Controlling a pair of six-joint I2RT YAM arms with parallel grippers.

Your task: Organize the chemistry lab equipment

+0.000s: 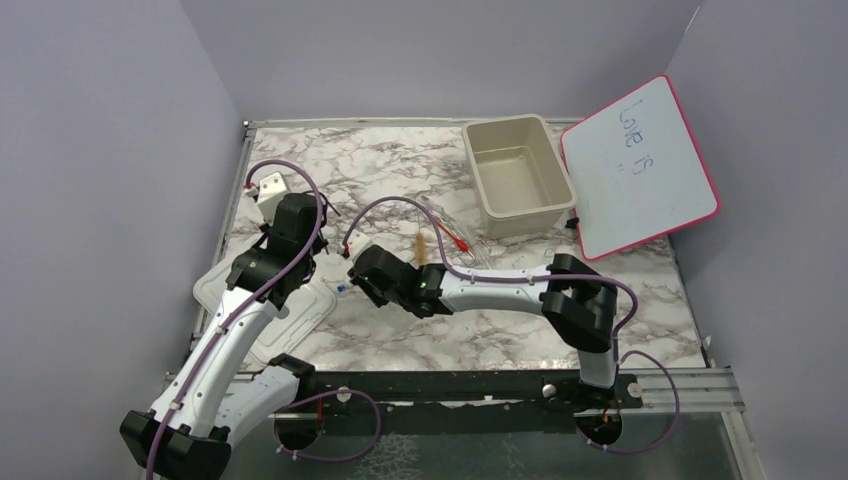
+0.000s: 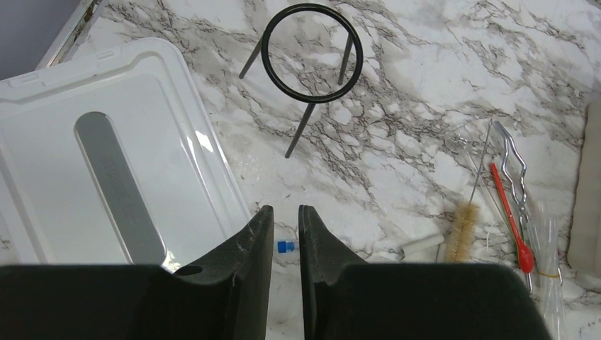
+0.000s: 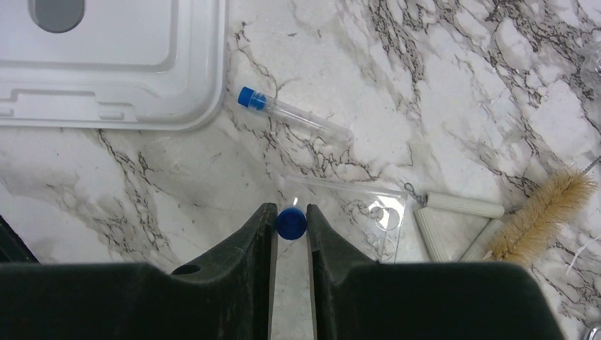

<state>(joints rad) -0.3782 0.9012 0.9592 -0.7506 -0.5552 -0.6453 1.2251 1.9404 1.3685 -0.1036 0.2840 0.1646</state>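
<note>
My right gripper (image 3: 290,225) (image 1: 357,273) is shut on a blue-capped clear tube (image 3: 291,222), seen end-on between its tips, low over the marble. A second blue-capped tube (image 3: 298,117) lies by the white lid; its cap (image 2: 285,246) shows below my left gripper (image 2: 285,223) (image 1: 300,256). That gripper hovers high, jaws a narrow gap apart, holding nothing. The black wire ring (image 2: 312,101) stands ahead of it. To its right lie the tan-bristled brush (image 2: 464,230) (image 3: 542,212), red-tipped dropper (image 2: 507,205), metal wire clamp (image 2: 514,159) and clear tubes (image 2: 549,248). The blue hexagonal-based piece is out of view.
The white lid (image 1: 300,312) (image 2: 106,177) (image 3: 106,64) lies flat at the left. The beige tub (image 1: 500,128) stands at the back right, the pink-framed whiteboard (image 1: 640,165) leaning beside it. A clear plastic rack (image 3: 368,212) and white rods (image 3: 464,205) lie just right of my right gripper.
</note>
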